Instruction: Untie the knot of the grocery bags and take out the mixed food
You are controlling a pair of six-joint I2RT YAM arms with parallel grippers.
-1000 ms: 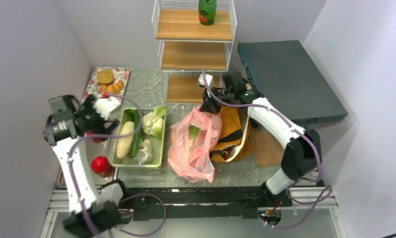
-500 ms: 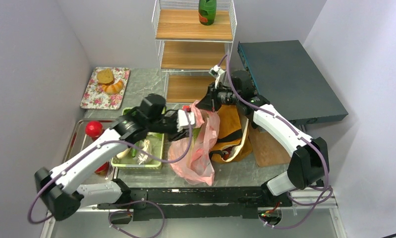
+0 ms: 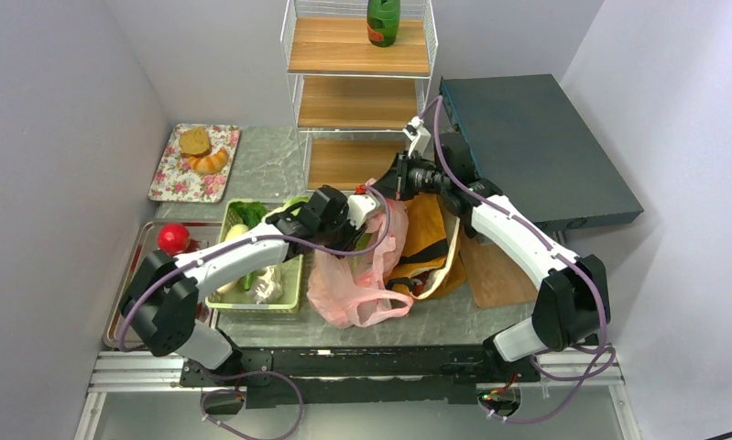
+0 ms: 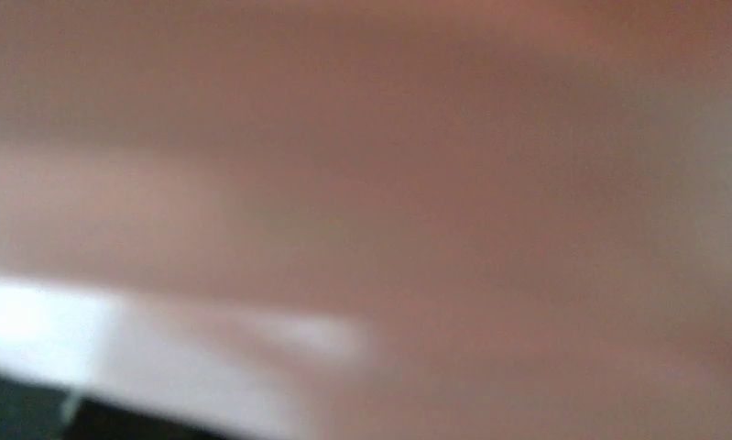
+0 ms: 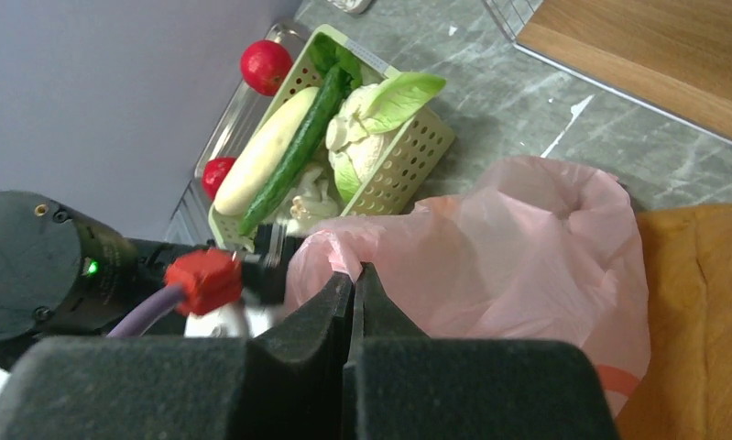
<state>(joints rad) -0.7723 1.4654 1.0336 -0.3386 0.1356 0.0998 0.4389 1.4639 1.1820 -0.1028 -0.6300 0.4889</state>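
A grey marbled table is enclosed by pale lilac walls, a wire shelf rack at its far edge. The pink bag, thin, translucent and crumpled, is slumped near the front edge, against the mustard tote. Its rim is pinched by the right gripper. The left gripper is pressed into the bag's mouth; its spread cannot be told.

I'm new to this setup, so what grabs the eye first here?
The pink bag at the centre of the table, its top pinched by the right gripper, with the left gripper right up against it. A green basket of vegetables sits to its left and a brown tote to its right.
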